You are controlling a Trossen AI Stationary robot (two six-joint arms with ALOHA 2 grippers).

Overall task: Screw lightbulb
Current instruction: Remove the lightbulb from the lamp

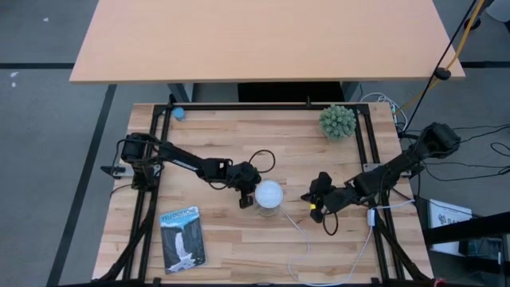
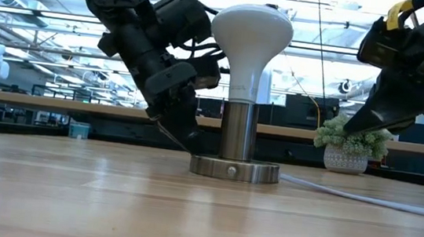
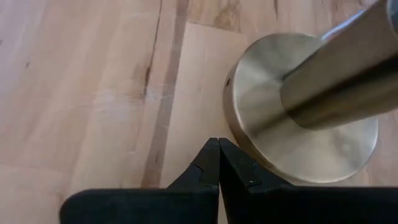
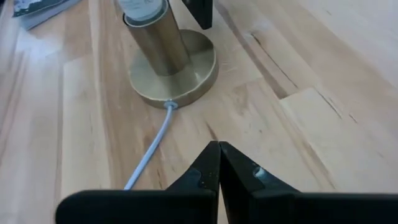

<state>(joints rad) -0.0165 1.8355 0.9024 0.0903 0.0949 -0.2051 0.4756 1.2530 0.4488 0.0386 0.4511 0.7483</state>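
**Bulb seated upright in brass socket, both grippers closed and empty**

The lightbulb (image 2: pixel 251 36) stands upright in the metal socket (image 2: pixel 237 141) near the middle of the wooden table (image 1: pixel 239 143), its white cord (image 4: pixel 149 152) trailing toward the near right. The left gripper (image 1: pixel 245 202) sits low just left of the socket base, fingers pressed together, holding nothing. The right gripper (image 1: pixel 307 197) hovers to the right of the bulb, apart from it, likewise closed and empty.
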